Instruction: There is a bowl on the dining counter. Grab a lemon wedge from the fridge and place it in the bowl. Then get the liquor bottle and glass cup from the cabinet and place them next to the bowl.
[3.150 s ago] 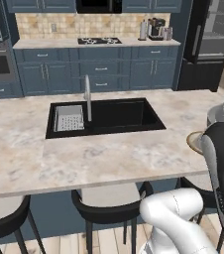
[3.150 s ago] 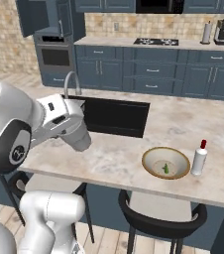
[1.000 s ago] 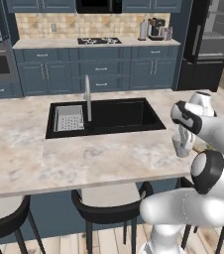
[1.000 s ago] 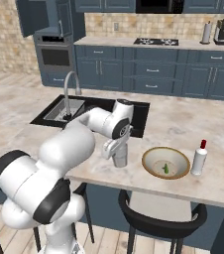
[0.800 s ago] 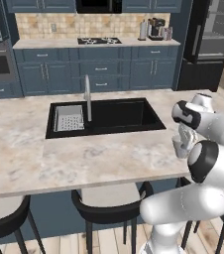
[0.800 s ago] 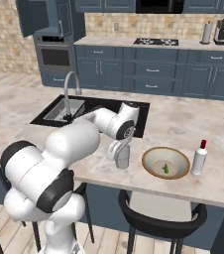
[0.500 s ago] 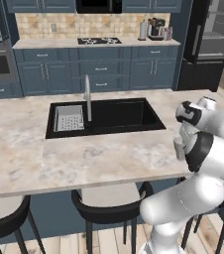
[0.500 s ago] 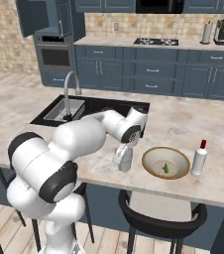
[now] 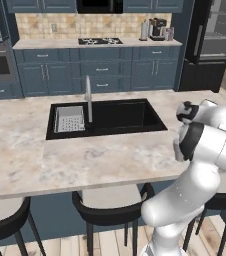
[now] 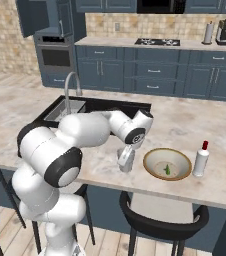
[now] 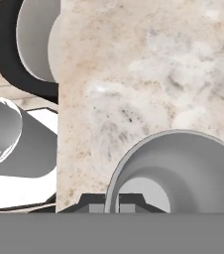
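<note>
In the right base view a tan bowl (image 10: 167, 164) sits on the dining counter (image 10: 195, 120) with a green lemon wedge (image 10: 167, 170) inside it. The white liquor bottle (image 10: 201, 159) with a red cap stands just right of the bowl. My gripper (image 10: 128, 151) points down, shut on the rim of the clear glass cup (image 10: 125, 163), which is upright at the counter surface just left of the bowl. In the hand view the cup's mouth (image 11: 183, 168) opens below me, with the gripper (image 11: 112, 202) pinching its rim. Whether the cup's base touches the counter I cannot tell.
The black sink (image 10: 92, 107) with its faucet (image 10: 70, 82) lies behind and left of the cup. The counter's front edge runs close to the cup, with a black stool (image 10: 160, 220) below it. The sink (image 9: 105, 116) also appears in the left base view.
The arm swung right along the counter with the cup, closing on the bowl's left side and lowering it to the counter surface. Bowl and bottle stayed put.
</note>
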Motion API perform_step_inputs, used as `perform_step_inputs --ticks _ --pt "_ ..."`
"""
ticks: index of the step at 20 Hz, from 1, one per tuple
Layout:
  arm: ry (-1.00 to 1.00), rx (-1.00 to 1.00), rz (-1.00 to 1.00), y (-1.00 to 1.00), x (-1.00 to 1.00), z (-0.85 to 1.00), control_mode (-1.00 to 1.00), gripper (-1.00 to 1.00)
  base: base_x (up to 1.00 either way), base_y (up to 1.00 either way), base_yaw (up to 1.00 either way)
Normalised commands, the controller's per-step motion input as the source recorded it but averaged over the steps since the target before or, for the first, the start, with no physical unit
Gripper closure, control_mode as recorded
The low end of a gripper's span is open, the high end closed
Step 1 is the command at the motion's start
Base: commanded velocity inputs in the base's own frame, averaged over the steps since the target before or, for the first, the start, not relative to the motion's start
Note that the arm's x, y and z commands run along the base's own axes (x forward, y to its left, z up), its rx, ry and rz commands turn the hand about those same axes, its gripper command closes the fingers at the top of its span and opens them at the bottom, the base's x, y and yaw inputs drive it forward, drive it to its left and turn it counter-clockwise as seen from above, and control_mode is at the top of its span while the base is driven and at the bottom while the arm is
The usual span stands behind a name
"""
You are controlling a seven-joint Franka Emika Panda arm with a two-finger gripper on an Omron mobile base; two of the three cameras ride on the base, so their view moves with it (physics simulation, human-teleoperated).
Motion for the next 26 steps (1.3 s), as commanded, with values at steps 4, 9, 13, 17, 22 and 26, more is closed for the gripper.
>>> perform_step_inputs --ticks 4,9,13,17,22,26 --pt "-0.05 0.01 0.01 0.0 0.16 -0.12 -1.0 1.0 0.0 0.0 0.0" --pt "-0.05 0.0 0.0 -0.02 0.08 -0.13 -1.0 1.0 0.0 0.0 0.0" --pt "-0.04 0.0 0.0 -0.03 0.13 -0.13 -1.0 1.0 0.0 0.0 0.0" --pt "0.0 0.0 0.0 0.0 0.16 -0.1 -1.0 1.0 0.0 0.0 0.0" --pt "0.0 0.0 0.0 -0.01 0.19 -0.09 -1.0 1.0 0.0 0.0 0.0" --pt "-0.01 0.0 0.0 -0.02 0.18 -0.09 -1.0 1.0 0.0 0.0 0.0"
